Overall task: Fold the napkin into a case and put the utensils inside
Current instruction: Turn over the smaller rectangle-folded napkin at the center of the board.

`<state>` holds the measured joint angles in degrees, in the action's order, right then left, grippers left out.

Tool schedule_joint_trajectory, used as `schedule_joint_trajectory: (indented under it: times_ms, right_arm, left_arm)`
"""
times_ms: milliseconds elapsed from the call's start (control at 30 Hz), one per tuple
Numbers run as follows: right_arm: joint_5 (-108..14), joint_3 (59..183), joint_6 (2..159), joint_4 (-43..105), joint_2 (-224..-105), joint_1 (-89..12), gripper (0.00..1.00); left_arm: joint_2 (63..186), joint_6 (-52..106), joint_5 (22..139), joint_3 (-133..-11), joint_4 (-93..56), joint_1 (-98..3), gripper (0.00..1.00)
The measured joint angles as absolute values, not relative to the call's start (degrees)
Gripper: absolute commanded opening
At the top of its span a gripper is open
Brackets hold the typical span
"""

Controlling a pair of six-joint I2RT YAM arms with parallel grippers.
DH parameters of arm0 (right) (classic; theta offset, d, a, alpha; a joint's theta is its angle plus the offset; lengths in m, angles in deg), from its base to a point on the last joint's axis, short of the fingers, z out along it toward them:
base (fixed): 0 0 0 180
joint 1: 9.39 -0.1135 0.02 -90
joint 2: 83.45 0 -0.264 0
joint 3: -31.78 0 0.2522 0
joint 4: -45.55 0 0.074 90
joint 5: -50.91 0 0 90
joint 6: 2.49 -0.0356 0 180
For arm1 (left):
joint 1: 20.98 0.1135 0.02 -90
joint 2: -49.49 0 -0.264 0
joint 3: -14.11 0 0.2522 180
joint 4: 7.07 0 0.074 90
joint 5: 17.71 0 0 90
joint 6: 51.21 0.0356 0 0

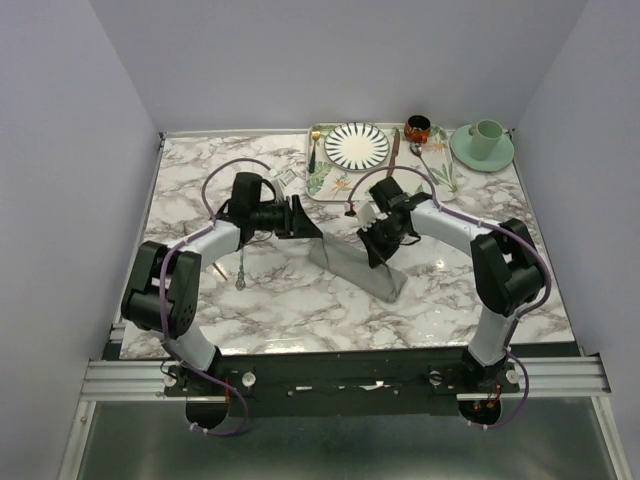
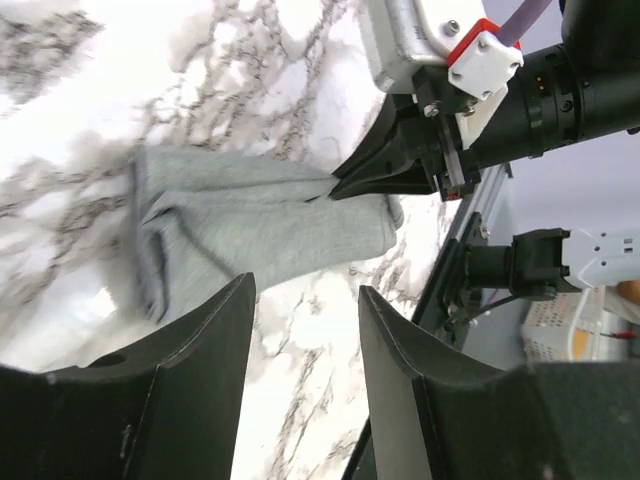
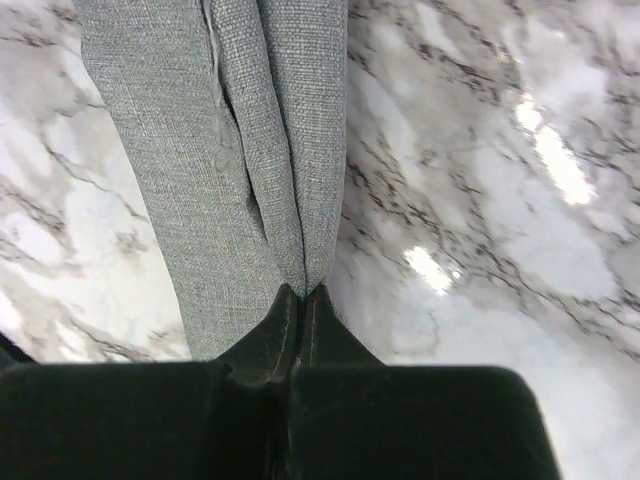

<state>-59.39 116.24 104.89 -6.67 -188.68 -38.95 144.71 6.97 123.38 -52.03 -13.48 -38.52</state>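
The grey napkin [image 1: 357,266] lies folded into a long narrow strip, running diagonally across the middle of the marble table. My right gripper [image 3: 302,292] is shut on a raised fold of the napkin [image 3: 200,130] at its edge. The left wrist view shows the same pinch on the napkin [image 2: 260,225]. My left gripper [image 2: 305,300] hangs open above the strip's far-left end. A thin copper-pink fork [image 1: 241,268] lies on the table by the left arm. The spoon [image 1: 432,168] with the pale-green handle rests on the tray's right part.
At the back stands a leaf-patterned tray [image 1: 325,182] with a striped plate [image 1: 357,145], a gold fork [image 1: 315,148] and a brown-handled knife [image 1: 396,150]. A small dark cup [image 1: 417,127] and a green cup on a saucer [image 1: 485,140] sit to the right.
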Motion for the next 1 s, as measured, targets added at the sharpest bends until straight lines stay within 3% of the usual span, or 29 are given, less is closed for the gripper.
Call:
schedule_joint_trajectory:
  times_ms: [567,1000]
  right_arm:
    - [-39.7,115.9,114.1,0.7,-181.8,-39.8,0.01]
    - [-24.9,106.0,119.4,15.8,-177.6,-48.0,0.01]
  left_arm:
    - [136.4,16.3,121.8,-50.0,-26.6,-27.6,0.55]
    - [135.5,17.6,121.7,-49.4,-28.8,-24.2,0.55]
